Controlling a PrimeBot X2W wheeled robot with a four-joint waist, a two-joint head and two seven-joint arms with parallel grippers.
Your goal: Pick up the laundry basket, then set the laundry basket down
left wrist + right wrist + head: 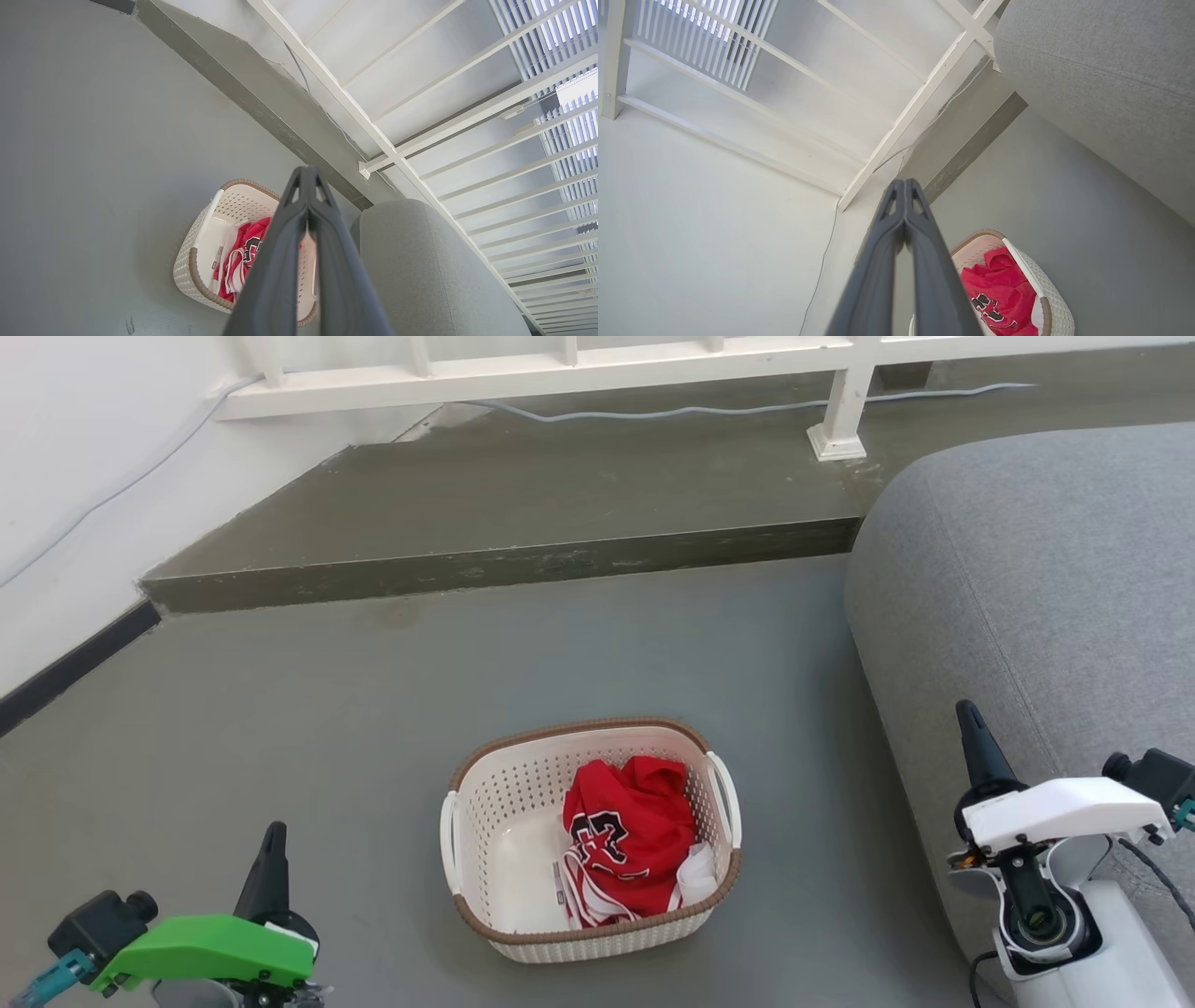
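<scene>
The laundry basket [485,803] stands on the grey floor, cream-white and perforated, with a brown rim and a white handle on each side. A red garment with black and white markings [627,840] lies bunched in it. My left gripper [273,845] hangs at the lower left, well apart from the basket, its fingers pressed together on nothing. My right gripper [967,721] sits at the lower right in front of the sofa, also shut and empty. The left wrist view has the basket [205,242] behind the shut fingers [306,179]; in the right wrist view the basket [1052,303] lies beside the fingers [903,189].
A grey sofa [1046,597] fills the right side, close to the basket. A raised dark step [504,565] crosses the floor behind, with a white railing [560,373] and a cable along it. A white wall [65,476] with dark skirting runs on the left.
</scene>
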